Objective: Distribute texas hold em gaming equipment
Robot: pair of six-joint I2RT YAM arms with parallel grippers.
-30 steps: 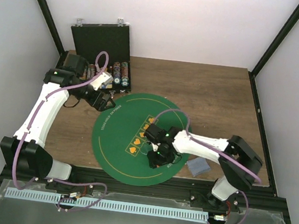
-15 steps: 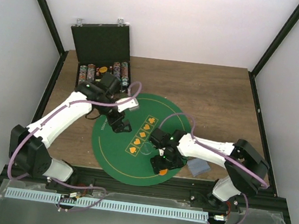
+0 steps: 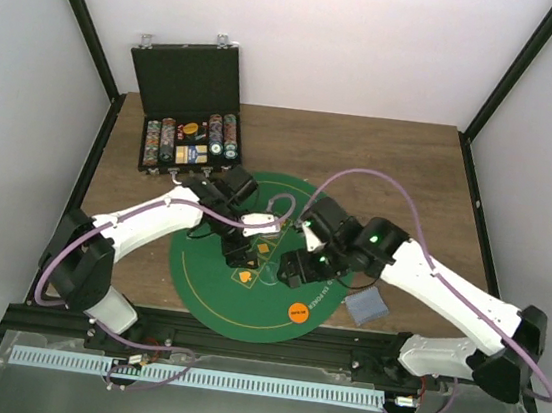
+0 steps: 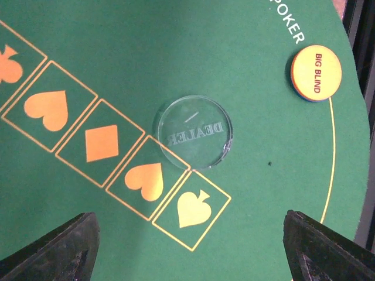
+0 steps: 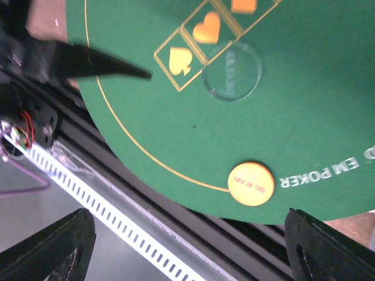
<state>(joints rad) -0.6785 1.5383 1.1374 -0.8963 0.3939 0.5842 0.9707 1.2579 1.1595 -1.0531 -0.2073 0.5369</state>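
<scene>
Now on green felt mat [image 4: 176,35]: clear DEALER disc [image 4: 193,130] by spade box [image 4: 191,209], orange BIG BLIND disc [image 4: 316,73] near rim. Both spread wide, empty: left gripper [image 4: 188,234], right gripper [image 5: 187,234].

At the far left corner of the table [image 3: 391,170]: case [image 3: 186,75], lid raised at the back, chips [image 3: 189,142] in rows in the tray in front. Nearer and to the right, against the table's near edge: felt mat [image 3: 205,294]. Slantwise across the mat: a row of printed suit boxes [image 4: 102,143]. Beside the row's near end, rim at the corner where the last 2 boxes meet: DEALER disc [image 4: 192,131]. Nearer still and rightward, apart from it, on the printed border line just inside the mat's rim: BIG BLIND disc [image 3: 297,311]. Off the mat, just beside its right edge on bare table: folded cloth [image 3: 365,306].
</scene>
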